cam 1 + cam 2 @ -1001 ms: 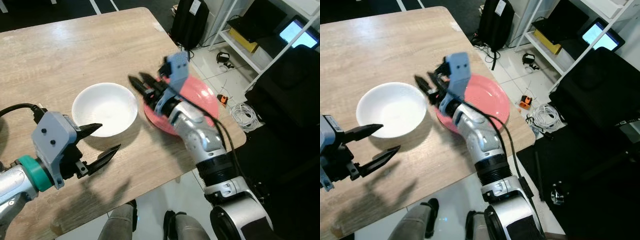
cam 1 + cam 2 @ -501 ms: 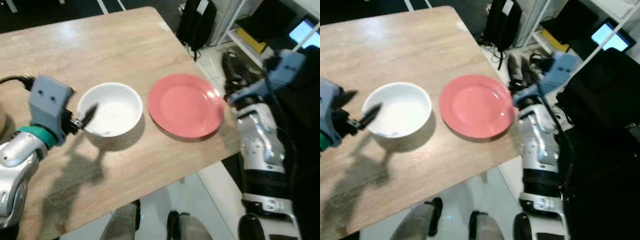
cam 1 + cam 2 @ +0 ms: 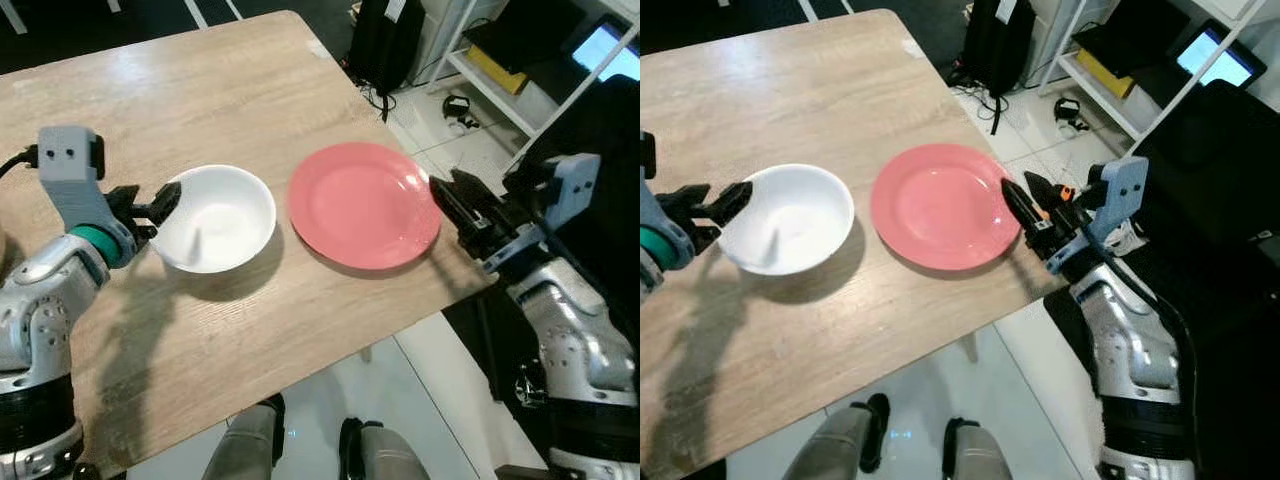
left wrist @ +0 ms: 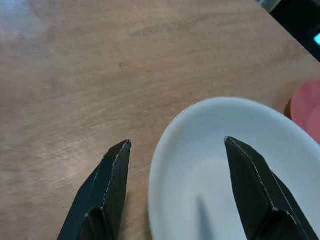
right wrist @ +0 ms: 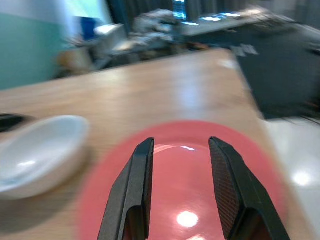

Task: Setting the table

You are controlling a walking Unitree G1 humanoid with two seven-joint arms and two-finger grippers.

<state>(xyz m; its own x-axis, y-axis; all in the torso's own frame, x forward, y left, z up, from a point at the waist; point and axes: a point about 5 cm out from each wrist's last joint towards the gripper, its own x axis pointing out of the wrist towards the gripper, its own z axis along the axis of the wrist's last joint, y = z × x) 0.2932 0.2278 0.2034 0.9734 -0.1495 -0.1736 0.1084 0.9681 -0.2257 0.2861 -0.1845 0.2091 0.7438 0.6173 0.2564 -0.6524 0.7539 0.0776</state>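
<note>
Left eye view: both arms have swung wide! The left end effector (image 3: 150, 205) now straddles the white bowl's (image 3: 215, 218) outer rim, fingers spread, one inside, one outside, nothing gripped yet. The right end effector (image 3: 462, 205), a second ago reaching over the pink plate (image 3: 364, 204), has pulled back to the table's (image 3: 200, 90) right edge, open and empty, pointing at the plate. Bowl and plate sit side by side near the front edge, looks like repositioning comes next.
</note>
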